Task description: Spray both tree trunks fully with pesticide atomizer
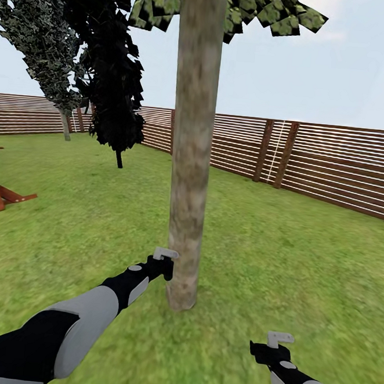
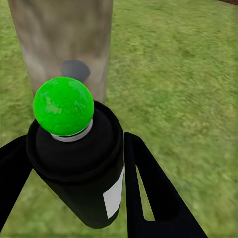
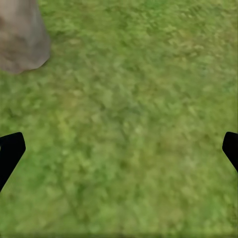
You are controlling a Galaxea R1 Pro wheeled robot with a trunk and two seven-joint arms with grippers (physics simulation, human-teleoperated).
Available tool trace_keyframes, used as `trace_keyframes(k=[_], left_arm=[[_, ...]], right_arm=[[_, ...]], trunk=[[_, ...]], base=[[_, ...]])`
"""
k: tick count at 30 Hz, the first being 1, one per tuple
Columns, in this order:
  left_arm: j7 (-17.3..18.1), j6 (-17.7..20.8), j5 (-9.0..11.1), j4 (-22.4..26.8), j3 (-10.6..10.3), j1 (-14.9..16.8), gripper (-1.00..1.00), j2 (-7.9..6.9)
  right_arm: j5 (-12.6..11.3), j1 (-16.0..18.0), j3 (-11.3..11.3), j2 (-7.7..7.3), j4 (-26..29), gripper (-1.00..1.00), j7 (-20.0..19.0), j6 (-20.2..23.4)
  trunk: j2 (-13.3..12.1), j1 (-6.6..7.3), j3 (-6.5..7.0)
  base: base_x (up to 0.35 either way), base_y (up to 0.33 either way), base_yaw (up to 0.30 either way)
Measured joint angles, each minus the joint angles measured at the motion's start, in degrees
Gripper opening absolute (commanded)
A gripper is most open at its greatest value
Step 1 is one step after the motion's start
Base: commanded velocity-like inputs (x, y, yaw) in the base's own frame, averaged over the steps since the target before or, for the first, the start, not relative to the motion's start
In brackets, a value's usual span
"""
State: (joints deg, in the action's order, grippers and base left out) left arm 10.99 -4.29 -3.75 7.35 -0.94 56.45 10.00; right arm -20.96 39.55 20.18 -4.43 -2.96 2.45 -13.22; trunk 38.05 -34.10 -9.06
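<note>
While the left gripper [image 2: 74, 188] clamps the pesticide atomizer [image 2: 74, 163] facing the tree trunk [image 1: 190, 157], sweep its nozzle slowly up the bark, right gripper [image 3: 119, 148] hanging open.

**Atomizer held at the foot of a pale trunk**

The pesticide atomizer [image 2: 82, 173], a dark bottle with a white label and a bright green ball on top, is sitting clamped between the left gripper's [image 2: 74, 198] black fingers, its top pointing at the tree trunk [image 1: 190, 157] just ahead. The trunk, pale, mottled and branchless, is standing upright on the garden's lawn [image 1: 278, 269], with a small dark patch showing on its bark in the left wrist view.
</note>
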Motion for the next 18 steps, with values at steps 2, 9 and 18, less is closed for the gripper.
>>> trace_keyframes(k=[2, 9, 18], left_arm=[[0.0, 0.0, 0.0, 0.0, 0.0, 0.0, -1.00, 0.00], [0.0, 0.0, 0.0, 0.0, -0.1, 0.0, -1.00, 0.00], [0.1, 0.0, 0.0, 0.0, -0.1, 0.0, -1.00, 0.00]], right_arm=[[0.0, 0.0, 0.0, 0.00, 0.0, 1.00, 0.0, 0.0], [0.0, 0.0, 0.0, 0.00, 0.0, 1.00, 0.0, 0.0], [0.0, 0.0, 0.1, 0.00, 0.0, 1.00, 0.0, 0.0]], trunk=[[0.0, 0.00, 0.00], [0.0, 0.03, 0.00], [0.0, 0.00, 0.00]], base=[[0.000, 0.000, 0.000], [0.188, 0.000, 0.000], [0.145, 0.000, 0.000]])
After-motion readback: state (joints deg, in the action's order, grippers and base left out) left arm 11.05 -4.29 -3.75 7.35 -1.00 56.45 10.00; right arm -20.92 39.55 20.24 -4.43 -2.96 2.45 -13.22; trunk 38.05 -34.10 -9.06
